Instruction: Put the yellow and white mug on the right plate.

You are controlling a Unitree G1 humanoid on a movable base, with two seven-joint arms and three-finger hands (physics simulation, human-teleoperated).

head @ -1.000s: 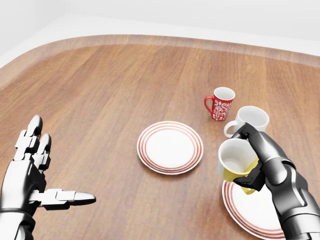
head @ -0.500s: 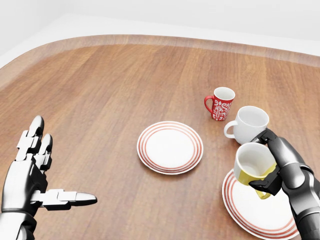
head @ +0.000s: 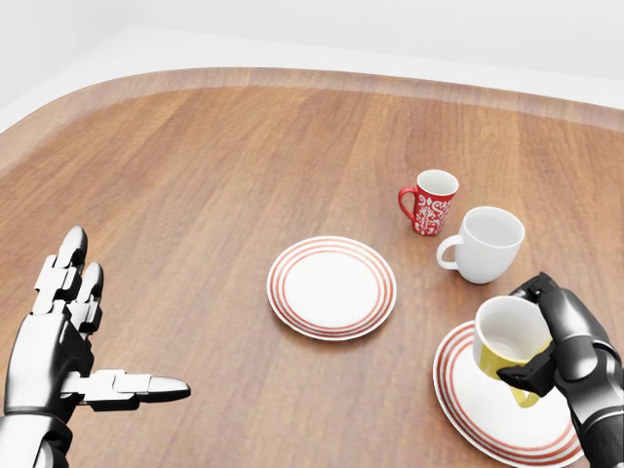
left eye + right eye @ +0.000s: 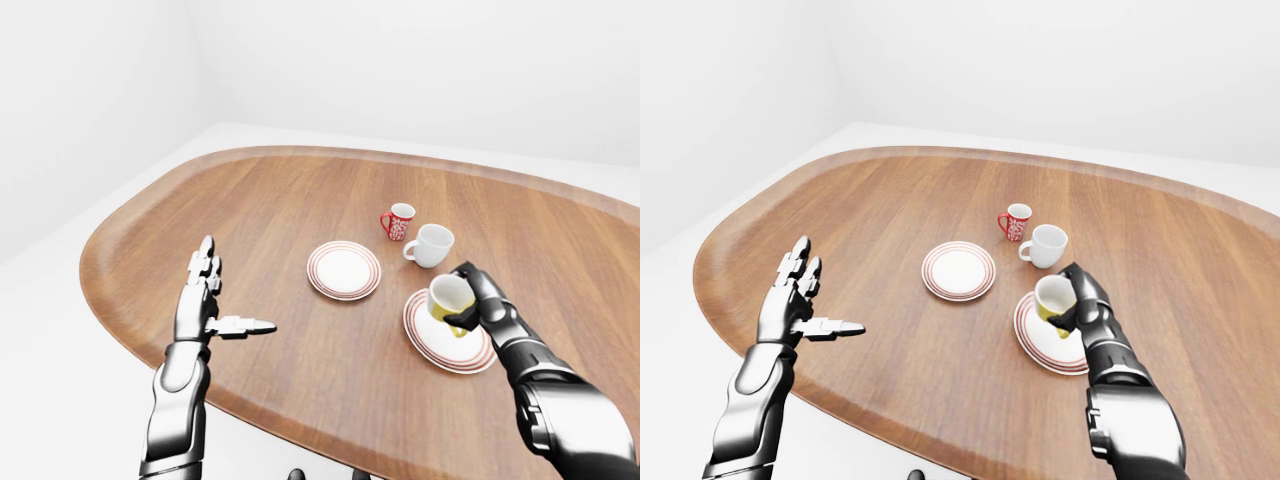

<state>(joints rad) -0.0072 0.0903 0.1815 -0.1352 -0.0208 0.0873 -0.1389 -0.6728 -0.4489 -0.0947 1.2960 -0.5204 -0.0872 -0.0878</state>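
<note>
No readable text, label, brand, number or sign appeared anywhere in the views. The small red mug with a white floral pattern [image 3: 428, 202] carried only ornament, no letters. The two white round plates with red concentric rings [image 3: 331, 287] [image 3: 463, 398], the plain white mug [image 3: 486, 244] and the yellow and white mug [image 3: 506, 346] bore no writing.

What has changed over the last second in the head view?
The right hand, shut on the yellow and white mug, carried it down and rightward over the right plate. The left hand, middle plate, red mug and white mug stayed put.
</note>
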